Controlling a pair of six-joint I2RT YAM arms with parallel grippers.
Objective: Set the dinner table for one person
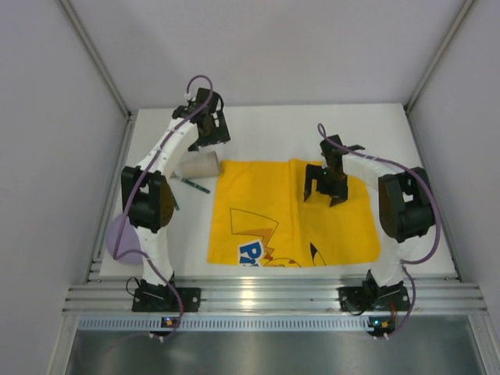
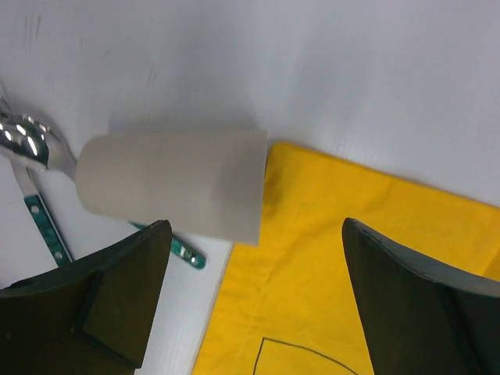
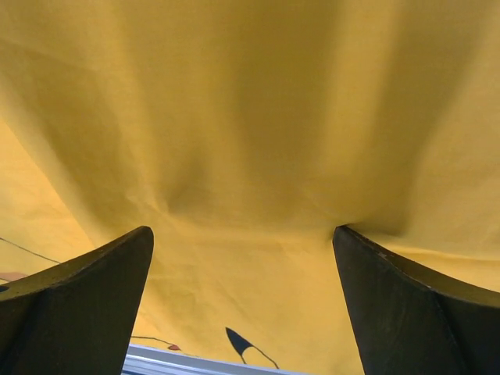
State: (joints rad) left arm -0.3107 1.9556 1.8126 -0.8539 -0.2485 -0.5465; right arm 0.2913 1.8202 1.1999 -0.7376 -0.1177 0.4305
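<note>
White booth walls (image 1: 273,47) are enclosing the dinner table (image 1: 266,125), a plain white rectangle lying flat, with a ribbed aluminium rail (image 1: 273,301) along its near edge. Its long axis is running left to right, parallel to the rail. A yellow mat (image 1: 289,215) is covering its middle. Toward the far left corner, a pale cup (image 2: 172,183) is lying over partly hidden cutlery (image 2: 43,226). The left gripper (image 2: 256,226) is gaping wide above the cup, the right gripper (image 3: 242,230) over the creased mat, each gripping nothing.
</note>
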